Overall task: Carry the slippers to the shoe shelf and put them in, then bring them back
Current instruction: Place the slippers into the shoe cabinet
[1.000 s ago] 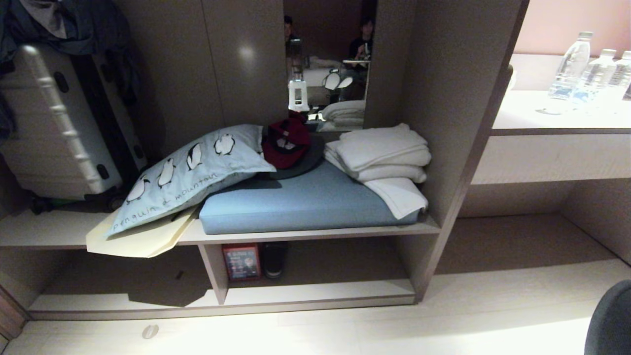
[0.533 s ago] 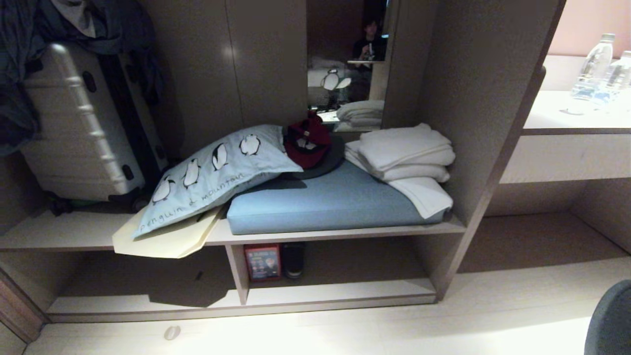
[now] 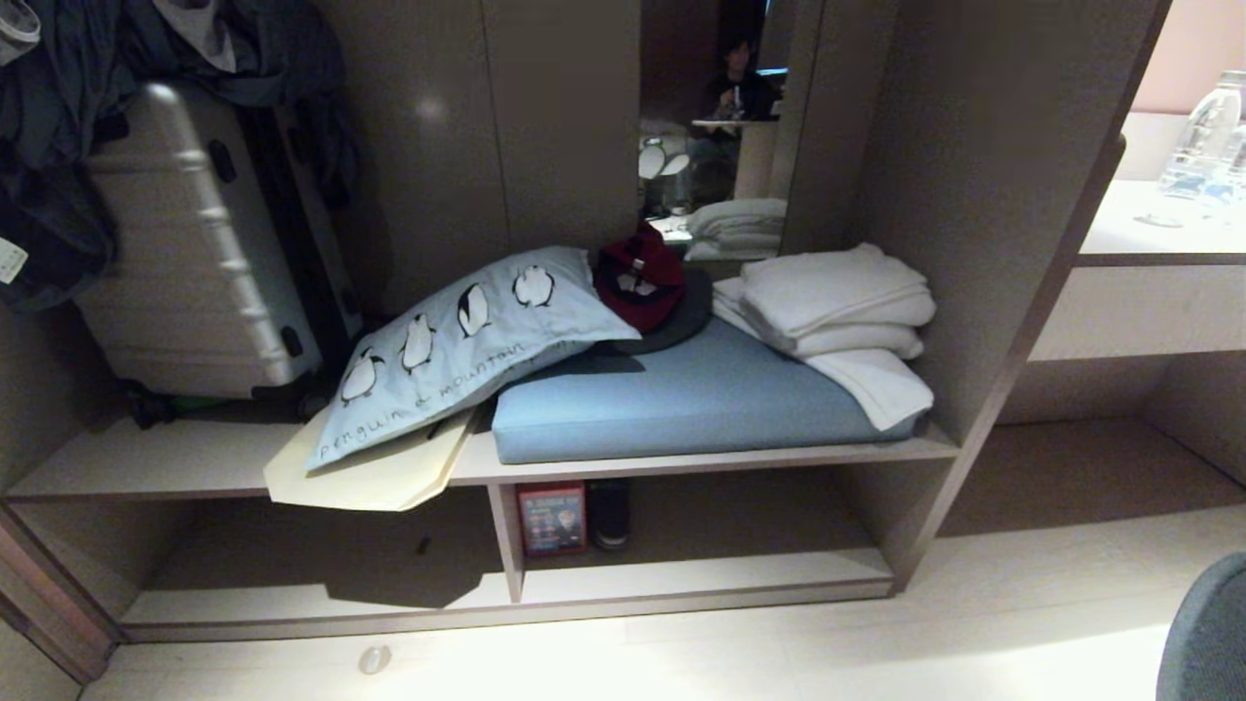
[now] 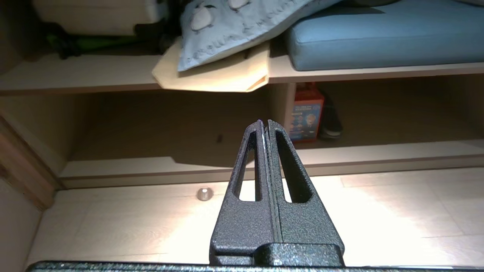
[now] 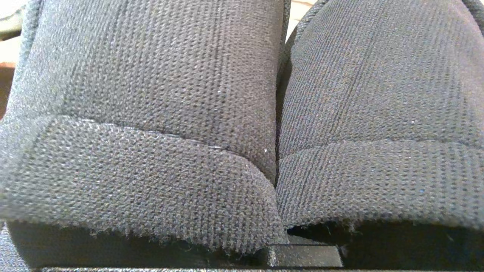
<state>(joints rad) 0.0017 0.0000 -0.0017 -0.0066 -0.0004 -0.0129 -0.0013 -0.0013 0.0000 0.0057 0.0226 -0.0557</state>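
**Slippers pinched up close, not in the shelf**

Nothing but the slippers [image 5: 242, 113] across the whole right wrist view: dark knit fabric, side by side, touching right down the middle. Pinched there by the right gripper [image 5: 302, 255], clamped tight on the pair, with only a bit of black body peeking out underneath. So not in the shoe shelf [image 3: 701, 581], just carried in front of it.

Spotted the shelf down low in the head view: pale base board, short upright divider [image 3: 506, 540], dark back. Already sitting in the right compartment, just beside the divider: a red box [image 3: 552, 518] and a black shoe [image 3: 609, 511]. Can't tell if touching.

Piled on the board above: a blue cushion [image 3: 701, 399], a penguin pillow [image 3: 467, 341] leaning over the left end, a dark red cap [image 3: 640, 277], folded white towels [image 3: 827, 302] on the right. Propped further left: a silver suitcase [image 3: 195, 253].

Over in the left wrist view, found the left gripper [image 4: 264, 124] with fingers pressed flat together, gripping nothing, hovering over the pale floor [image 4: 378, 211] and pointing at the shelf opening.
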